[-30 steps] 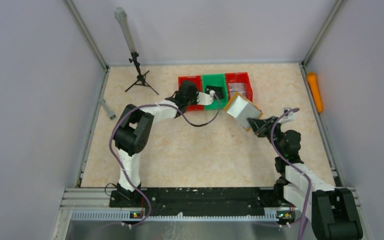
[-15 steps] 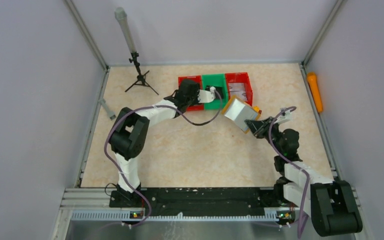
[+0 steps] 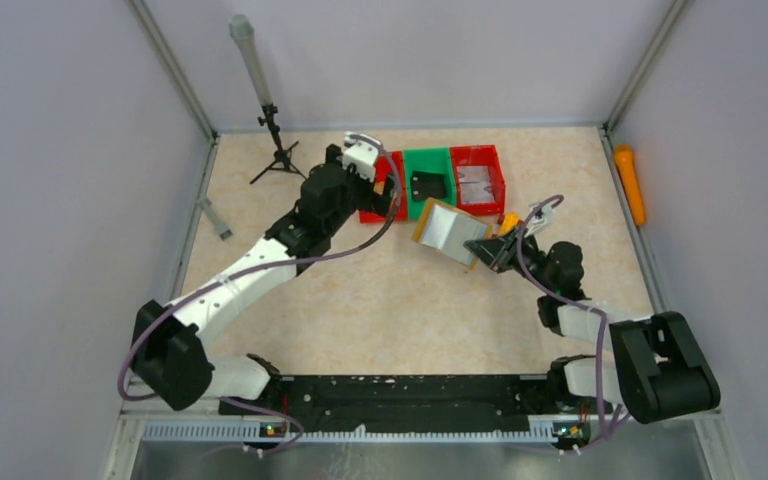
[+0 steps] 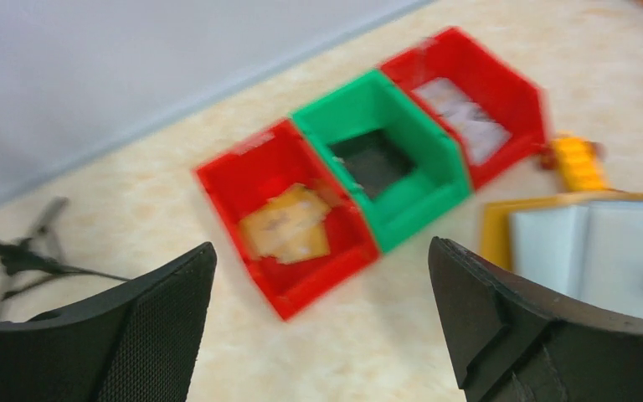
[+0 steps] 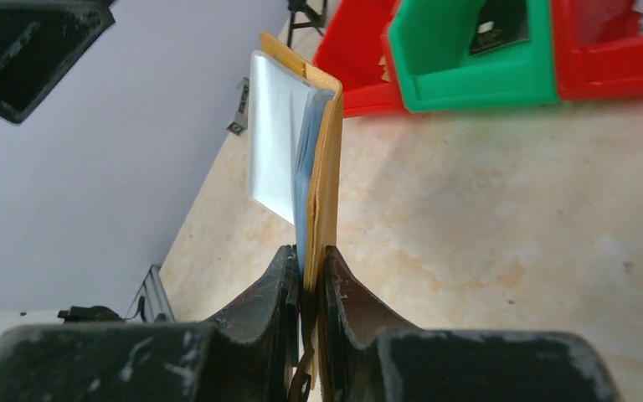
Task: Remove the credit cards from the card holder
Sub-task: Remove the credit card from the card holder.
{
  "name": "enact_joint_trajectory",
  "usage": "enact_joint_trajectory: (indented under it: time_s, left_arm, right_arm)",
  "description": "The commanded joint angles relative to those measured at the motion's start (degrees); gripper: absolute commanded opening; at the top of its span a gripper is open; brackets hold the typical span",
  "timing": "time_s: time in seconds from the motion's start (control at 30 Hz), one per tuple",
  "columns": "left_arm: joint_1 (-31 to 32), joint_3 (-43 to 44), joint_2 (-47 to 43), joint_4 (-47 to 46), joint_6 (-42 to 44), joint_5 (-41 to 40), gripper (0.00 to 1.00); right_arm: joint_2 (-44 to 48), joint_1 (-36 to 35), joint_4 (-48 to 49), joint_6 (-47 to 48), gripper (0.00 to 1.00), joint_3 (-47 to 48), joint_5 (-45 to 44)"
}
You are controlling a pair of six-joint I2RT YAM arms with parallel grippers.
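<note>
Grip, right side: the right jaws are pressed nearly together on the lower edge of the flat mustard-brown leather-like folding card holder (image 5: 328, 167). They pinch it edge-on and hold it tilted above the marbled beige bench (image 3: 360, 300), just in front of a row of three plastic bins. The card holder hangs open with its grey shiny lining (image 5: 272, 142) turned towards the left arm. A bluish layer sits between lining and leather; whether it is a card or a pocket cannot be told. The left jaws are spread wide with nothing between them, poised above the bins and apart from the card holder. Beneath them, the left red bin (image 4: 243, 163) contains pale tan rectangular credit cards (image 4: 289, 224). The green middle bin (image 4: 423, 193) holds a black object (image 4: 372, 161), and the right red bin (image 4: 511, 92) holds pale flat pieces too blurred to identify. A small orange-yellow toy block with red ends (image 4: 576, 163) lies on the bench close behind the card holder. Judgement: extraction is part done, and the step in hand is the empty left arm's approach for a further card. The next move calls for the left jaws to cross to the open face, align with an exposed card edge, and close on that card alone. The right jaws must meanwhile hold the leather firm against the pull.
</note>
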State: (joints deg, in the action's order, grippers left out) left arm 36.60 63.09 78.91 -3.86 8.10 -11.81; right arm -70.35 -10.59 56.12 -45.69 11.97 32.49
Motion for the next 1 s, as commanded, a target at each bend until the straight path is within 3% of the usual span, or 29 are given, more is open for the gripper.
enact_joint_trajectory:
  time_s: [0.0, 0.1, 0.3, 0.53, 0.63, 0.7, 0.77, 0.87, 0.97]
  left_arm:
    - [-0.7, -8.2, -2.9, -3.6, -19.6, 22.5, 0.99]
    - [-0.7, -12.2, -3.7, -6.7, -21.4, 28.8, 0.99]
    - [-0.7, -20.9, -6.1, -16.0, -26.9, 29.3, 0.99]
    - [-0.8, -21.1, -0.9, -17.0, -29.6, 32.6, 0.99]
    - [-0.8, -23.9, 1.9, -25.2, -32.8, 33.8, 0.96]
    - [-0.9, -25.0, 4.0, -29.6, -34.3, 35.9, 0.83]
    - [-0.9, -24.8, 5.2, -30.7, -35.2, 37.1, 0.57]
    - [-0.9, -24.8, 5.3, -31.1, -34.9, 38.5, 0.31]
    - [-1.0, -24.6, 4.5, -29.4, -34.1, 37.3, 0.08]
  right_arm:
    - [-2.2, -3.1, 3.0, 2.1, 0.0, 4.9, 4.7]
    - [-5.7, -3.5, 9.2, -0.9, 0.0, 5.5, 8.4]
    - [-10.7, -4.6, 12.7, -2.9, 0.0, 6.8, 11.1]
    - [-14.2, -6.1, 18.8, -5.9, 0.0, 7.7, 14.5]
    - [-15.1, -6.1, 20.4, -6.6, 0.0, 7.9, 15.3]
    - [-15.3, -6.1, 20.1, -6.6, 0.0, 8.0, 15.3]
    - [-15.3, -6.1, 19.3, -6.4, 0.0, 8.1, 15.1]
    - [-15.6, -6.1, 20.1, -6.6, 0.0, 8.0, 15.1]
    - [-16.6, -6.2, 22.5, -7.8, 0.1, 7.9, 15.7]
